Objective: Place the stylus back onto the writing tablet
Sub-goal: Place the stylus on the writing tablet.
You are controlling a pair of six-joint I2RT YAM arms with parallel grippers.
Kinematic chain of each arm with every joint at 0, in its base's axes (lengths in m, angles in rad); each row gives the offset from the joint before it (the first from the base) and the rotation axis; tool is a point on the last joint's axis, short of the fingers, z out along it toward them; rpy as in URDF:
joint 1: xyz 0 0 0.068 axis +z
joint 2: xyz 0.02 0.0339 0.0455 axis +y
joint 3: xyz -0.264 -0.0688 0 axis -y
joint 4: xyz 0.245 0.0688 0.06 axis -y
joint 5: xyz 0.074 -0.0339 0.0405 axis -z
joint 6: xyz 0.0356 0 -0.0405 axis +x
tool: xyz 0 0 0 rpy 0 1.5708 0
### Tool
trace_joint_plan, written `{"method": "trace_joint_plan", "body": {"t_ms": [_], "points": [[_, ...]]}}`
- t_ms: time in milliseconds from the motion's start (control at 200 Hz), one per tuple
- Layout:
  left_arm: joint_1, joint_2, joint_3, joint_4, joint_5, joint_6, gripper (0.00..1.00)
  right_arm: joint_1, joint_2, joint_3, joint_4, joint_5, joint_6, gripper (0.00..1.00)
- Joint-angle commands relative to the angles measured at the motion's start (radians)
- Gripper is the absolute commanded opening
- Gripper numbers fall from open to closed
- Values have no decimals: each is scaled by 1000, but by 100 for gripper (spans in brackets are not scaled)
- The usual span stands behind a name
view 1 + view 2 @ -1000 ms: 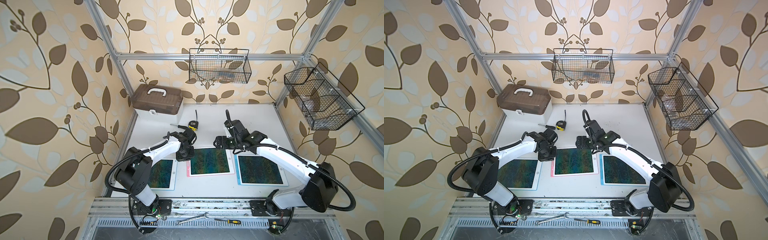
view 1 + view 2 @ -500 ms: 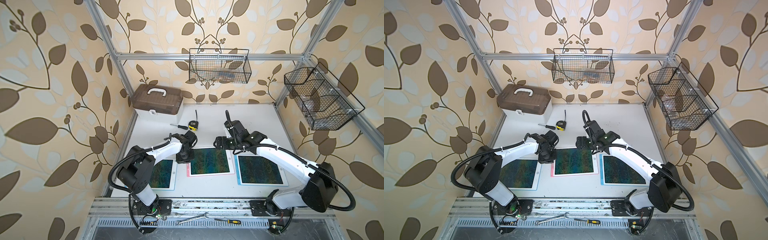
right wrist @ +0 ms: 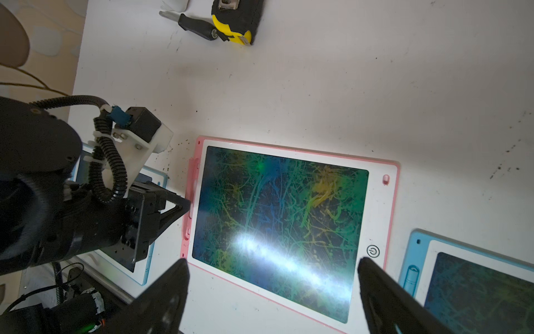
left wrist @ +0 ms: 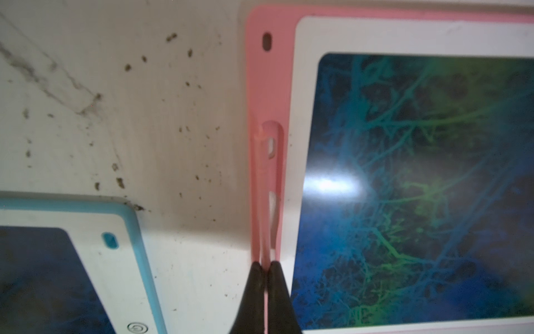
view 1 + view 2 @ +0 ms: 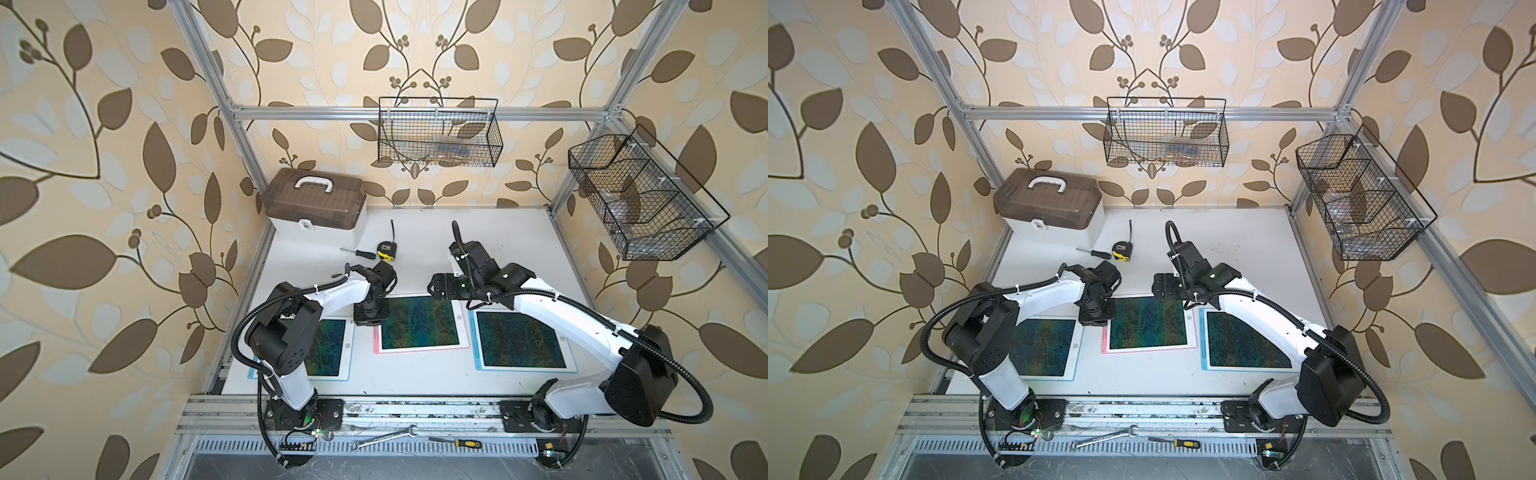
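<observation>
Both arms (image 5: 557, 311) are showing white shells, black joints, ribbed black cables (image 3: 117, 170); right pincer (image 3: 272, 261) fingers (image 3: 161, 297) are tapering black.

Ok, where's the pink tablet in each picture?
In a top view: pink tablet sits near the middle.
In a top view: near the middle too.
Left wrist: close up, filling much of the picture.
Right wrist: whole tablet, centre.
Landmark in all: left gripper at its pink side edge.
</observation>
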Motion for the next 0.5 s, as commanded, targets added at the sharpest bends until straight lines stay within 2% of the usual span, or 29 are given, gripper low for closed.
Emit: {"method": "trace_joint_plan", "body": {"t_ms": [0, 375, 495], "points": [[-9, 8, 28, -32, -21, 20, 0, -2, -17, -19, 4, 16, 10, 91], [-9, 24, 30, -21, -22, 15, 2, -3, -16, -16, 6, 14, 7, 91], [-9, 26, 28, -19, -20, 15, 5, -7, -19, -18, 5, 14, 7, 91]]}}
